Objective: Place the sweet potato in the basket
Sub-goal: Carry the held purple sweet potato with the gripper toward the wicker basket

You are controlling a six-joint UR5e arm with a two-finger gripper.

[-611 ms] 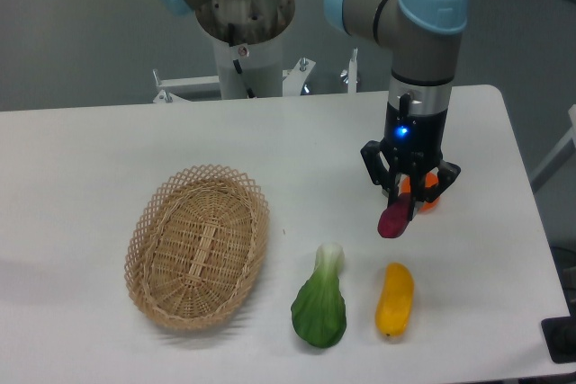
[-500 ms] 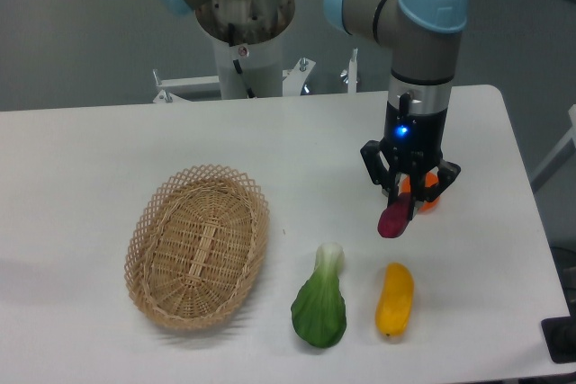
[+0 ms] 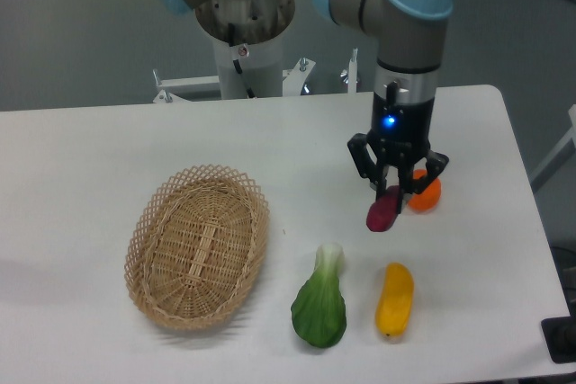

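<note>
The gripper (image 3: 393,193) is holding the sweet potato (image 3: 384,211) between its closed fingers, and the reddish-purple tuber is hanging down from them, above the white table (image 3: 108,150). Compared with the pictures from a moment ago, the arm is now standing a little more to the left and slightly farther back, and the sweet potato is travelling with it. Because of this shift the orange fruit (image 3: 425,195) is showing more clearly just to the right of the fingers, while before it was mostly hidden behind them. This is suggesting that the carrying step is beginning: the tuber is lifted and is moving toward the basket (image 3: 153,222), which is lying well apart on the left side of the table and is holding nothing. The green leafy vegetable (image 3: 319,305) and the yellow vegetable (image 3: 395,299) are lying nearer the front edge, below the path. Most of the way to the basket is remaining.
</note>
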